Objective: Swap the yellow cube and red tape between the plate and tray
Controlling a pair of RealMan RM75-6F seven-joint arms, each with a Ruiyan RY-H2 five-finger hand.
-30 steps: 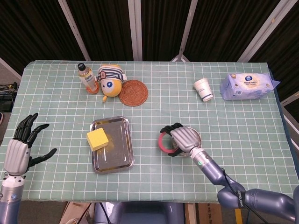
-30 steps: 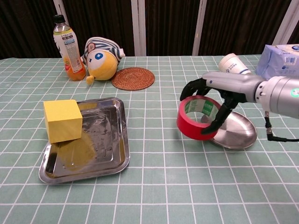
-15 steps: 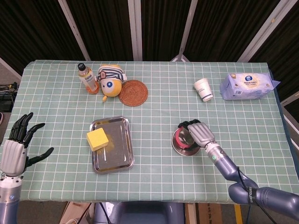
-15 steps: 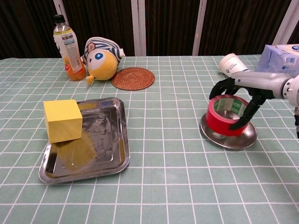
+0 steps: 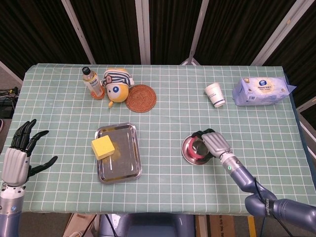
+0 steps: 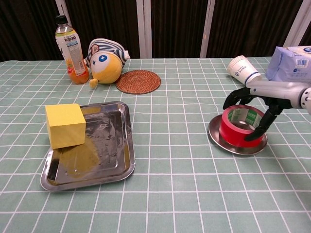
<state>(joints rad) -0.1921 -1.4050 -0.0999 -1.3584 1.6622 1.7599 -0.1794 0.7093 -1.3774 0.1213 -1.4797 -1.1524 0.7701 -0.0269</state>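
The red tape (image 6: 235,130) lies flat on the round metal plate (image 6: 232,148) at the right. My right hand (image 6: 260,95) arches over it, thumb on its near-right side and fingers on its far-left side, still gripping it. In the head view the same right hand (image 5: 215,142) covers part of the red tape (image 5: 198,151) on the plate (image 5: 186,149). The yellow cube (image 6: 64,125) sits at the left end of the steel tray (image 6: 114,165); from above, the yellow cube (image 5: 102,146) overlaps the tray's (image 5: 126,165) left edge. My left hand (image 5: 19,156) hovers open at the table's left edge, holding nothing.
Along the back stand an orange drink bottle (image 6: 68,48), a striped yellow plush toy (image 6: 104,58) and a woven coaster (image 6: 138,81). A paper cup (image 6: 243,70) lies tipped just behind the plate, and a pack of tissues (image 6: 294,63) sits at the far right.
My right hand carried the red tape to the right, from beside the plate over it, and lowered it flat onto the plate. The left hand barely shifted.
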